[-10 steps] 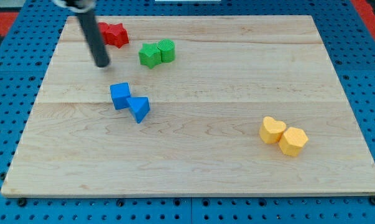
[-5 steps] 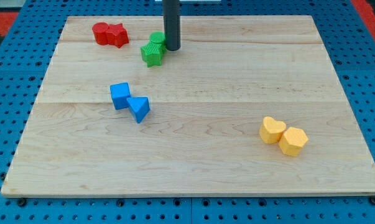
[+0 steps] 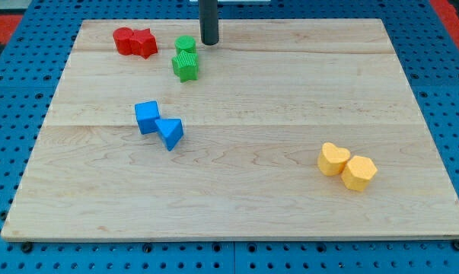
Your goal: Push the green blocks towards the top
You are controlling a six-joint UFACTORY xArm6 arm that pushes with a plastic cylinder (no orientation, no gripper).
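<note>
Two green blocks stand close together near the view's top, left of centre: a green round block (image 3: 186,45) above and a green star-shaped block (image 3: 186,66) below it, touching or nearly so. My tip (image 3: 209,43) is at the view's top, just to the right of the green round block, with a small gap between them. The dark rod rises out of the view's top edge.
Two red blocks (image 3: 135,41) lie together at the top left. A blue cube (image 3: 147,117) and a blue triangular block (image 3: 170,132) sit at mid left. A yellow heart block (image 3: 333,159) and a yellow hexagonal block (image 3: 358,173) sit at lower right on the wooden board (image 3: 290,91).
My tip swept from the left side to the right of the green blocks, then moved toward the view's top. The green round block shifted left and toward the view's top, now above the star block.
</note>
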